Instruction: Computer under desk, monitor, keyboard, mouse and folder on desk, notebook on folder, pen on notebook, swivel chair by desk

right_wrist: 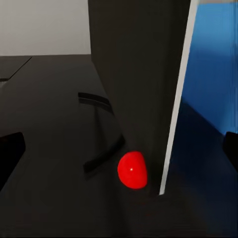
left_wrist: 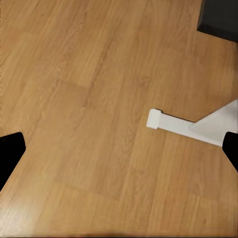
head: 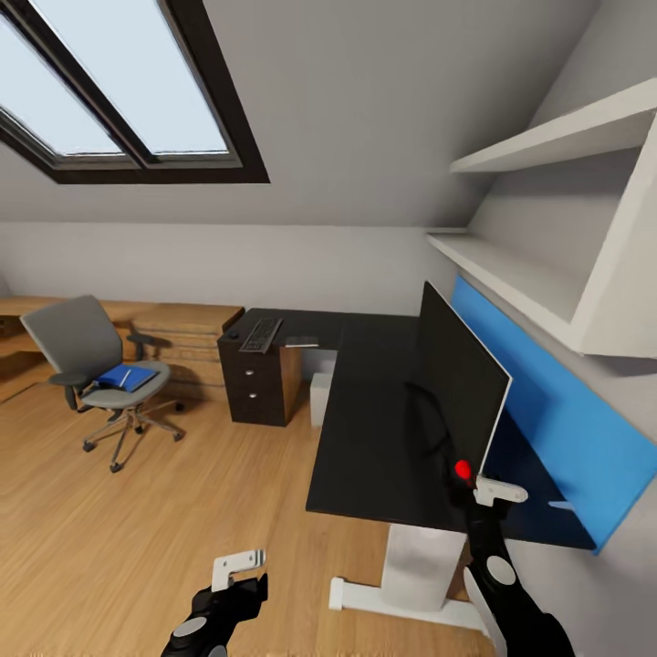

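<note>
Right claw hovers with its jaws spread at the near edge of the monitor, a red dot glowing by the screen's lower corner. Left claw hangs open over the plank floor. Standing on the black desk, the monitor is well apart from the keyboard at the far end. Across the room, the blue folder lies on the swivel chair.

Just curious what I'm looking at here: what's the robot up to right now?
Left gripper open over bare floor. Right gripper open at monitor's near edge, holding nothing. Monitor upright on desk. Folder on chair. Nothing blocking.
</note>
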